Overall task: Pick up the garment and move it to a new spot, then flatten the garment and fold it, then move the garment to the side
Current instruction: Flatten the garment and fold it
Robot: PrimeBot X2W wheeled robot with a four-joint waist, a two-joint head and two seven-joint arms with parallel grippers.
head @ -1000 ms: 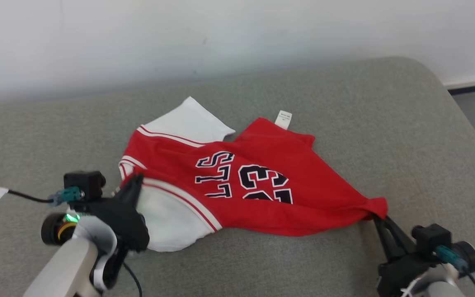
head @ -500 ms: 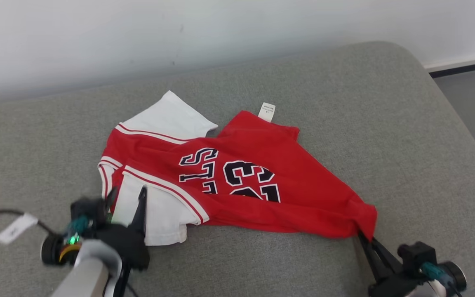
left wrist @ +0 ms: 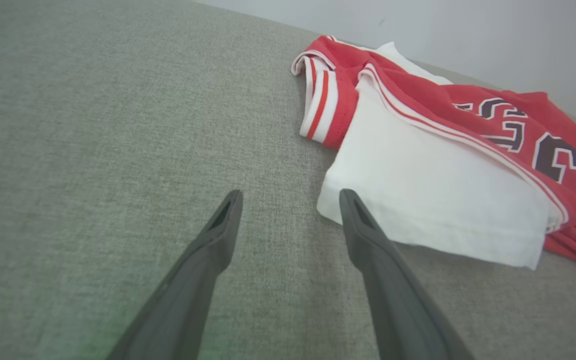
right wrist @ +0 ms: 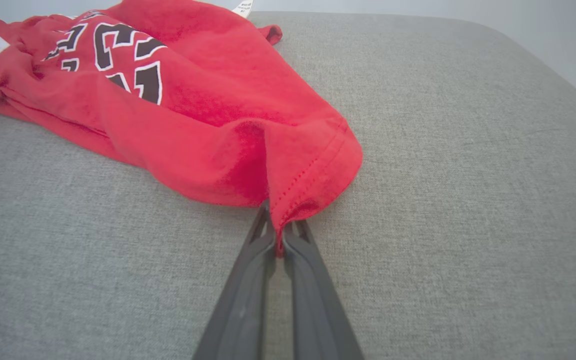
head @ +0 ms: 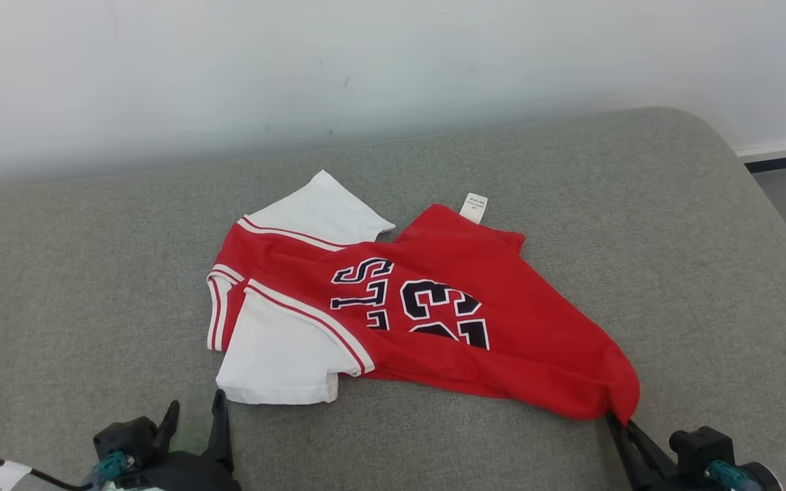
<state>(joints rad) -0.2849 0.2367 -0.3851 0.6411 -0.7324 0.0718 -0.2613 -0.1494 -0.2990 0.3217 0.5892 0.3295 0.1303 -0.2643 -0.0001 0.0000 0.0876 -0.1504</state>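
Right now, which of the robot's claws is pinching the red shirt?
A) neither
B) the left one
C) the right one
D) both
C: the right gripper is shut on a corner of the red jersey, with cloth bunched between its fingers, while the left gripper stands open over the grey cushion with nothing between its fingers.

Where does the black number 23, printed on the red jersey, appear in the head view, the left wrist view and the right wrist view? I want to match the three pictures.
Head view: the number 23 sits near the picture's middle, on the jersey.
Left wrist view: at the right edge, beyond the white sleeve.
Right wrist view: in the upper left.
Shared landmark: the grey cushion under the jersey.
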